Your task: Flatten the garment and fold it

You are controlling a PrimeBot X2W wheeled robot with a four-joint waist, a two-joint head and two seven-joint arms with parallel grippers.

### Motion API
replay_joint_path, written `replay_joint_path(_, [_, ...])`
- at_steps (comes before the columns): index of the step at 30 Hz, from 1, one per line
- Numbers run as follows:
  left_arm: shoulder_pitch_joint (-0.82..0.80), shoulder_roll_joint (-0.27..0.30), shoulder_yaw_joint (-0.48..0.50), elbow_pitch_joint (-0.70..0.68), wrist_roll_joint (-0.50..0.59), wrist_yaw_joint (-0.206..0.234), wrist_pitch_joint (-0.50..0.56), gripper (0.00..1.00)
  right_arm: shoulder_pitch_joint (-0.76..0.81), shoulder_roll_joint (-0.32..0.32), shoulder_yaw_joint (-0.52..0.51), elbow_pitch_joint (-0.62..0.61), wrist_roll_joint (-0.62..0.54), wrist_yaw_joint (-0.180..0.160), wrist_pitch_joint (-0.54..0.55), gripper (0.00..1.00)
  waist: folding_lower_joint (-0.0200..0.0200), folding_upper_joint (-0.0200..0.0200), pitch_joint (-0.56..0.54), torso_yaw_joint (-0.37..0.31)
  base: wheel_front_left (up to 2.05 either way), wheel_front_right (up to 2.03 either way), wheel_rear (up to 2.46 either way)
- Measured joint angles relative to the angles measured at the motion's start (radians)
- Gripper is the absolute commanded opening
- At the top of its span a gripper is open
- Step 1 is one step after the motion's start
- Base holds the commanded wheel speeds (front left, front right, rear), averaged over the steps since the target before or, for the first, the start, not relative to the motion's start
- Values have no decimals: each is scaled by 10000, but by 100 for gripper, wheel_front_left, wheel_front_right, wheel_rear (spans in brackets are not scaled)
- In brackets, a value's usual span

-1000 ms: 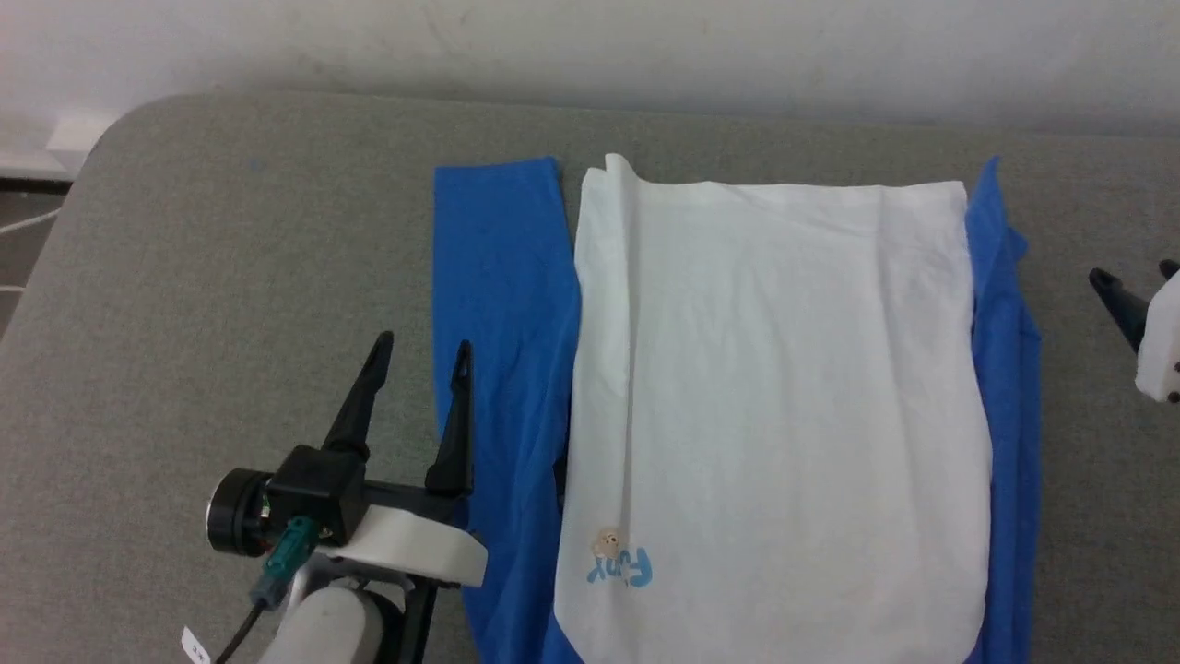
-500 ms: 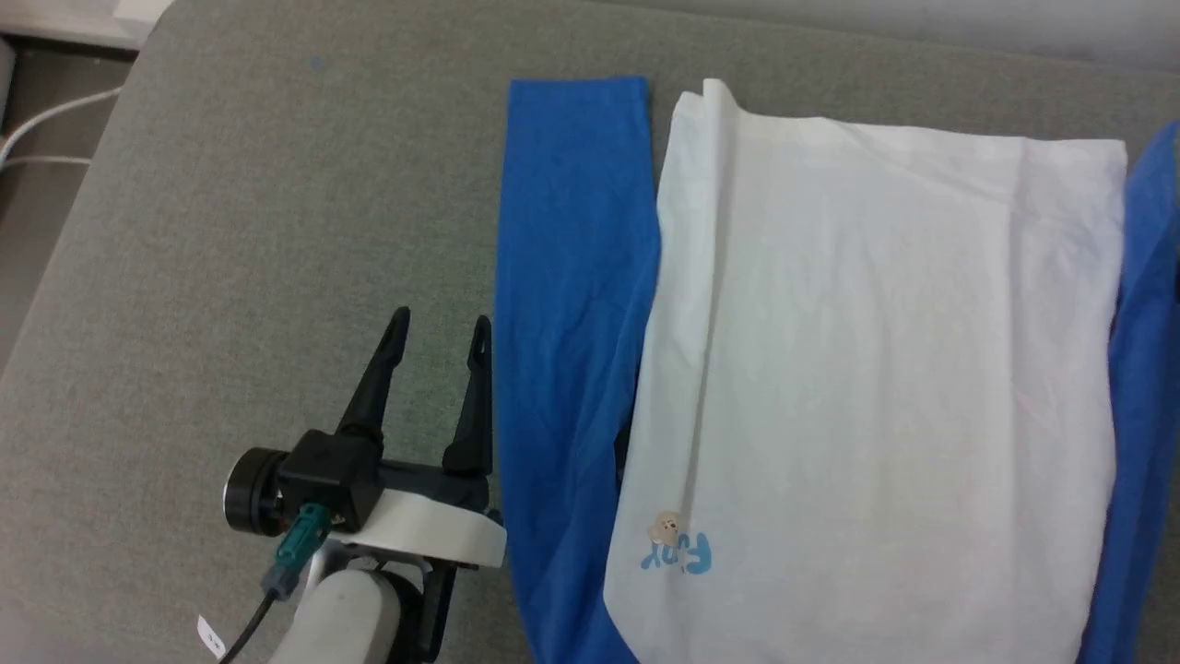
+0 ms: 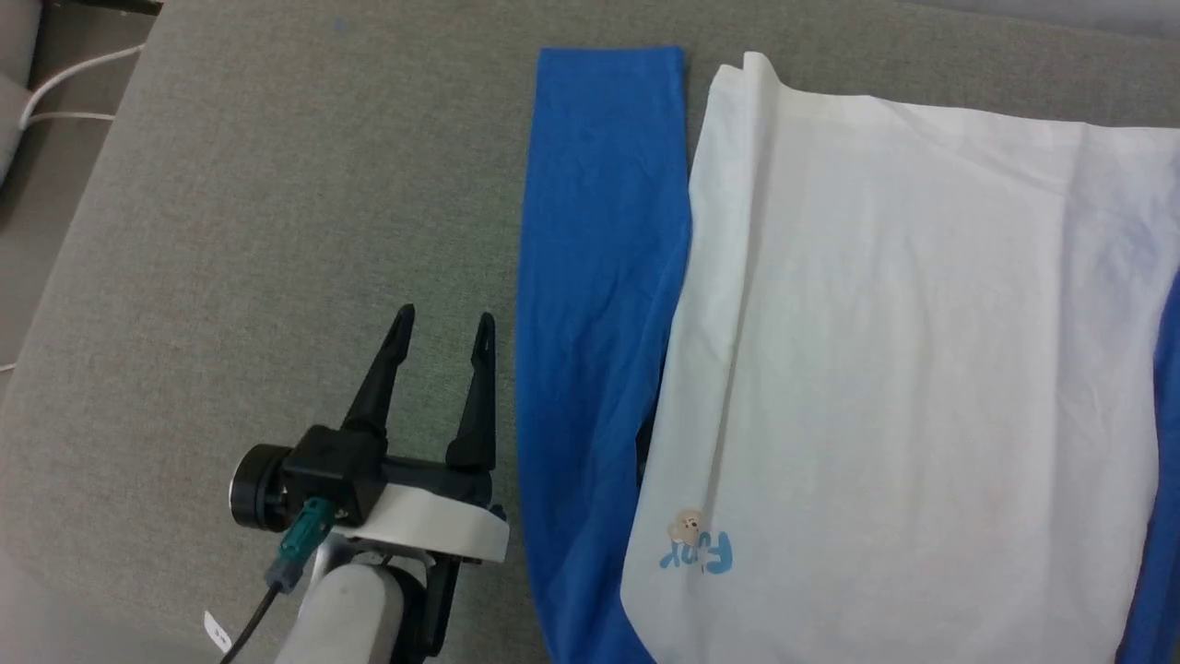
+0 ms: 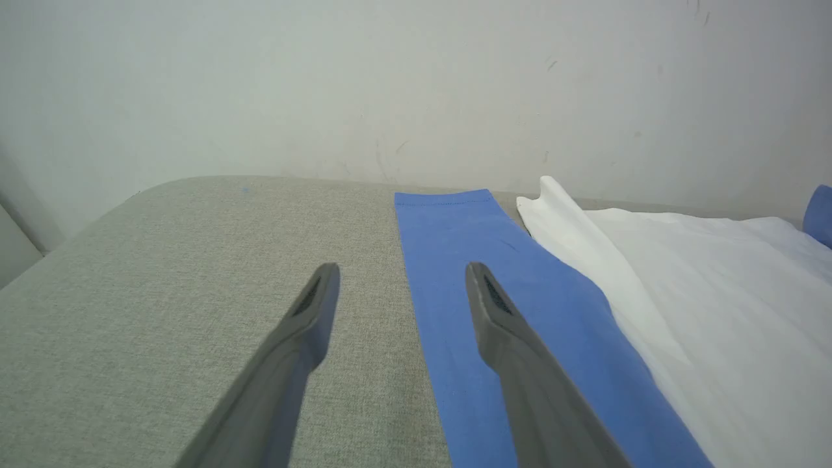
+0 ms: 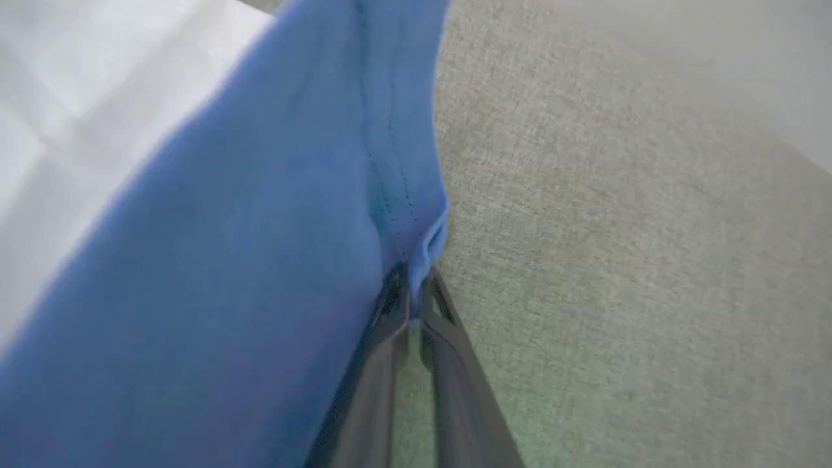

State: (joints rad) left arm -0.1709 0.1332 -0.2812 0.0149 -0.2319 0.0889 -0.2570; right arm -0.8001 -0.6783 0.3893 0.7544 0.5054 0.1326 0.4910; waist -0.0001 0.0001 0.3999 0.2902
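Head view: the garment [image 3: 903,350] lies spread on the table [image 3: 230,231]. Its right side and lower end run out of the frame, so the neckband cannot be seen. The body is thin white cloth with soft lengthwise creases and a raised fold along its left edge. One blue sleeve [image 3: 599,277] lies flat beside the body as a long straight strip with a square-cut cuff. A small chest print [image 3: 698,546] reads upside down, its letters spelling roughly "Funy". The table has a grey woven cover and a rounded corner, and a white cable [image 3: 55,83] trails past it. The left gripper [image 3: 444,318] hangs over bare table just beside the sleeve, its dark tapered fingers spread wide with nothing between them.

Left wrist view: the left gripper [image 4: 400,273] points toward a scuffed pale wall [image 4: 390,84]. One finger overlaps the sleeve [image 4: 494,273], but whether it touches is unclear.

Right wrist view: the picture is blurred. The right gripper [image 5: 413,286] has its fingers drawn almost together, pinching the stitched edge of the other sleeve [image 5: 260,227], which is bunched up and lifted from the table [image 5: 617,227].
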Motion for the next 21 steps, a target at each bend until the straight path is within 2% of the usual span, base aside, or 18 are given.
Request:
replay_joint_path(5, [2,-59,224,171,71,-178,0,100,34,52,-59,512,215,13,-669,0,2,0,-232,-76,0,0,0])
replay_joint_path(12, [115,-132,481,362,173,-366,0,100,573,-219,-313,1277,236,4,-1444,0,2,0,-923,-320,0,0,0])
replay_joint_path(21, [923,-165,828,500,224,-454,0,100,1175,-765,-336,380,433,4,-1296,0,1,0,-2181,-813,0,0,0])
